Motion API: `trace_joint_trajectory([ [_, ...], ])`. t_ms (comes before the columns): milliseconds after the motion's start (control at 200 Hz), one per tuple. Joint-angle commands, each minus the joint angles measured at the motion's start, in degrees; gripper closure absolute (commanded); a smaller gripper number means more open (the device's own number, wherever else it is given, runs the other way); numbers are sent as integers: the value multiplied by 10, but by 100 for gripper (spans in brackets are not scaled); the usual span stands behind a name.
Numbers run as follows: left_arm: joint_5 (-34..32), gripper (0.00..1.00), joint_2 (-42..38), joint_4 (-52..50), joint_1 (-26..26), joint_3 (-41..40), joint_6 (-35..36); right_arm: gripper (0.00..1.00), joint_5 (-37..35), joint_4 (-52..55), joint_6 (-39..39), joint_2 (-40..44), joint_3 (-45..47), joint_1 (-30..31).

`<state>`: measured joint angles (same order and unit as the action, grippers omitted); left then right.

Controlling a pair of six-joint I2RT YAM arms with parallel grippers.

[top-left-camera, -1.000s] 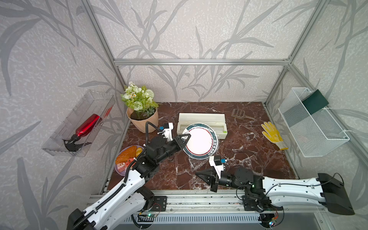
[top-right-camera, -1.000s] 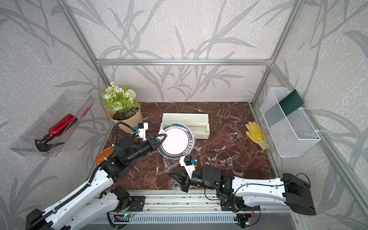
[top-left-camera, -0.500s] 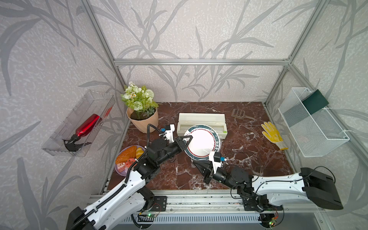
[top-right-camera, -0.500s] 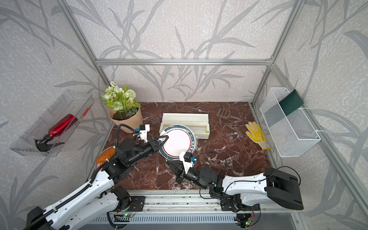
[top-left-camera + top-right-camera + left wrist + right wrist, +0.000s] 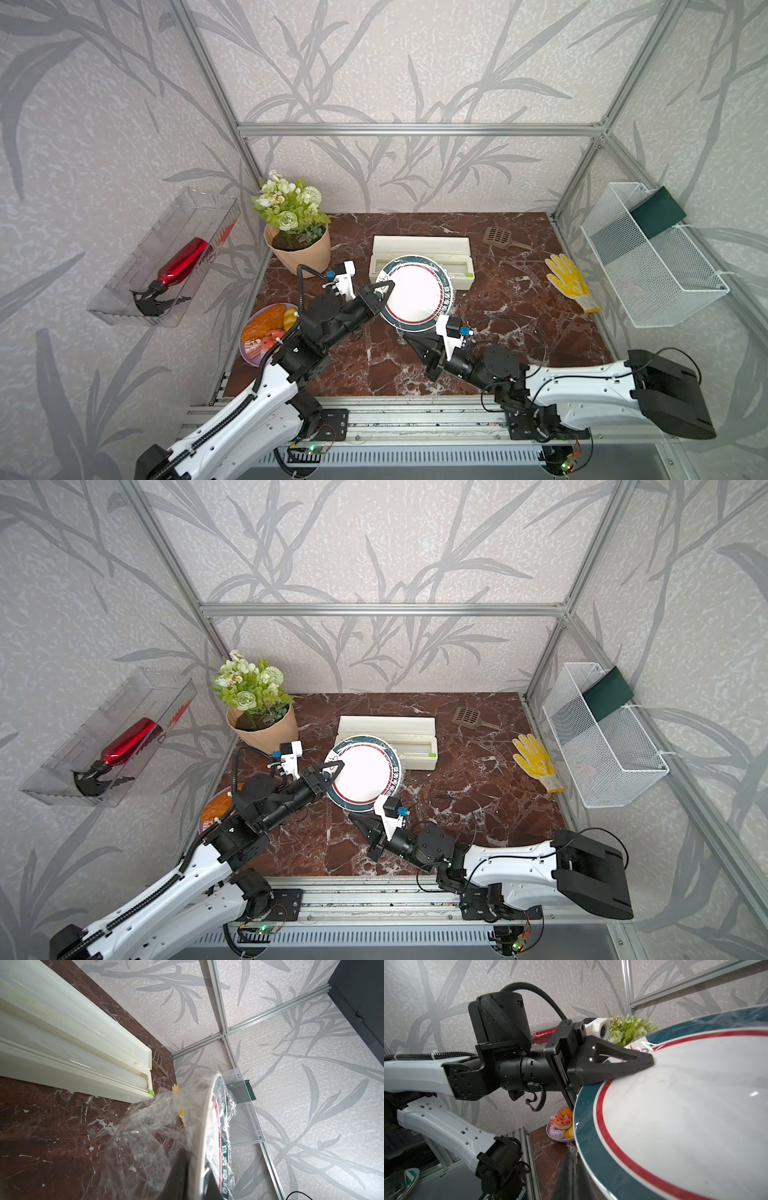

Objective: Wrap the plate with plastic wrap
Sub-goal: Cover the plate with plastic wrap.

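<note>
Plate (image 5: 415,293) with dark green rim and thin red inner ring, raised off the brown marble table (image 5: 523,328) and tilted, near the table's middle; in both top views it overlaps the near edge of the cream dispenser box (image 5: 419,248). (a) Left gripper (image 5: 384,288): clamped on the plate's rim at the side facing the flower pot (image 5: 299,254). One black finger (image 5: 623,1061) lies across the green band and onto the white centre, as the right wrist view shows; the other finger is under the plate. (b) Plastic wrap (image 5: 149,1126): crinkled transparent film bunched against the plate's underside and folded over its edge onto the lettered part of the rim. This is seen in the left wrist view, where the plate appears edge-on between the two fingers. (c) Right gripper (image 5: 406,337): jaws fully together, tip pointing at the plate's near edge and just beneath it; whether any film is pinched between them cannot be told. Surroundings: purple plate (image 5: 251,360) of pastries beside the left arm; yellow glove (image 5: 569,279) and brown scoop (image 5: 498,237) towards the right wall; white wire basket (image 5: 665,291) on that wall; red bottle (image 5: 183,262) in a clear tray (image 5: 124,291) on the opposite wall
</note>
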<state>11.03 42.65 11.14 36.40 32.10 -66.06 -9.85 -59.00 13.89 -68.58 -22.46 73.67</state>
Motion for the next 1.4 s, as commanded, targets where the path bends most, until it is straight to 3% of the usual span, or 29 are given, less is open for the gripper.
trace_joint_trajectory([
  [0, -6, 89, -1, 26, 4, 19, -10, 98, -10, 17, 0, 2, -2, -5],
  [165, 29, 90, 21, 43, 5, 20, -22, 98, -49, -19, -12, -9, -3, -17],
  [340, 17, 90, 5, 43, 7, -2, -31, 98, -66, -52, -19, -27, -10, -37],
  [600, 15, 90, 2, 41, 15, -13, -34, 96, -43, -214, 25, -85, 9, -63],
  [925, 6, 90, -1, 42, 22, -21, -33, 94, -31, -212, 41, -60, 15, -72],
  [1235, -29, 90, -55, -43, 20, 40, -4, 89, -92, 20, 43, 99, 107, -92],
  [1400, 13, 90, -47, -48, 19, 54, -39, 73, -86, 212, 43, 221, 119, -131],
])
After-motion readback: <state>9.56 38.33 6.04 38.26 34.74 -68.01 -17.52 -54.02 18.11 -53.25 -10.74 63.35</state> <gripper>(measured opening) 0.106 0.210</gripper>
